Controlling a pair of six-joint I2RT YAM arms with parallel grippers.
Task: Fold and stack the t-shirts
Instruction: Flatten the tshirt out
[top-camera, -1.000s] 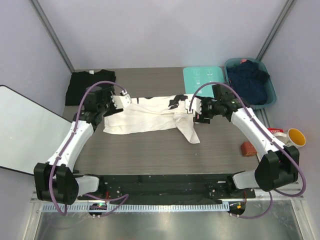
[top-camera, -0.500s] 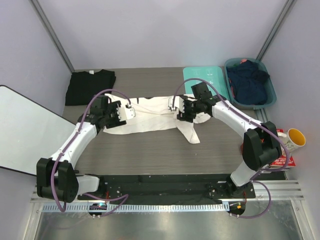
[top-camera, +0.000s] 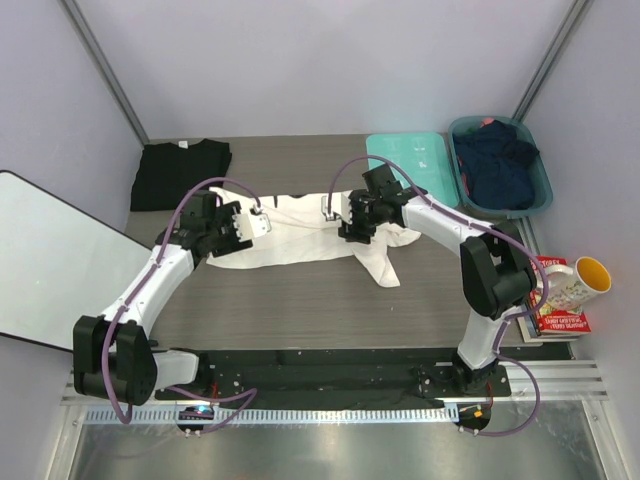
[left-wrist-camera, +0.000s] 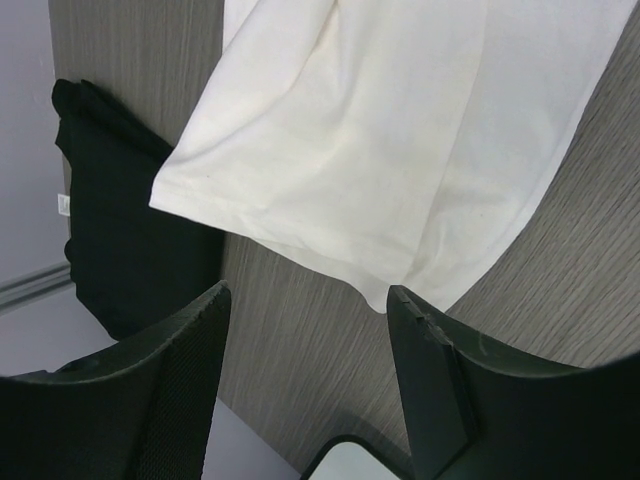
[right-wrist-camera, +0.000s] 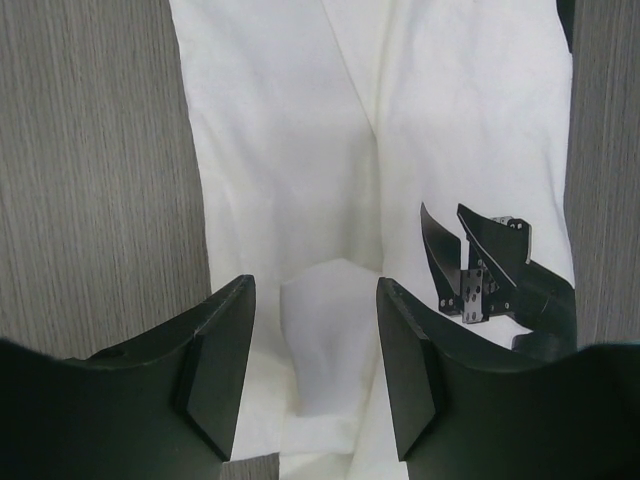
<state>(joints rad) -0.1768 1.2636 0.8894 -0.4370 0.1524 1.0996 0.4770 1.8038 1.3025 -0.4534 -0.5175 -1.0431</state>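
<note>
The white t-shirt (top-camera: 300, 235) lies spread flat across the middle of the table, one sleeve trailing toward the front right. The black t-shirt (top-camera: 180, 172) lies folded at the back left. My left gripper (top-camera: 256, 222) is open and empty over the white shirt's left end; in the left wrist view (left-wrist-camera: 310, 300) it hovers by the shirt's sleeve hem (left-wrist-camera: 400, 150), with the black shirt (left-wrist-camera: 130, 230) beyond. My right gripper (top-camera: 332, 211) is open and empty just above the shirt's middle, and white cloth (right-wrist-camera: 330, 150) fills the gap between its fingers (right-wrist-camera: 315, 290).
A flat teal board (top-camera: 412, 160) lies at the back right, beside a teal basket (top-camera: 535, 190) of dark clothes. A mug (top-camera: 575, 283) and books (top-camera: 560, 320) sit at the right edge. A white panel (top-camera: 50, 260) leans at the left.
My right gripper has moved left along the white shirt, from its right end to its middle. My left gripper shifted slightly toward the front and then held still. The shirt lies as before.
</note>
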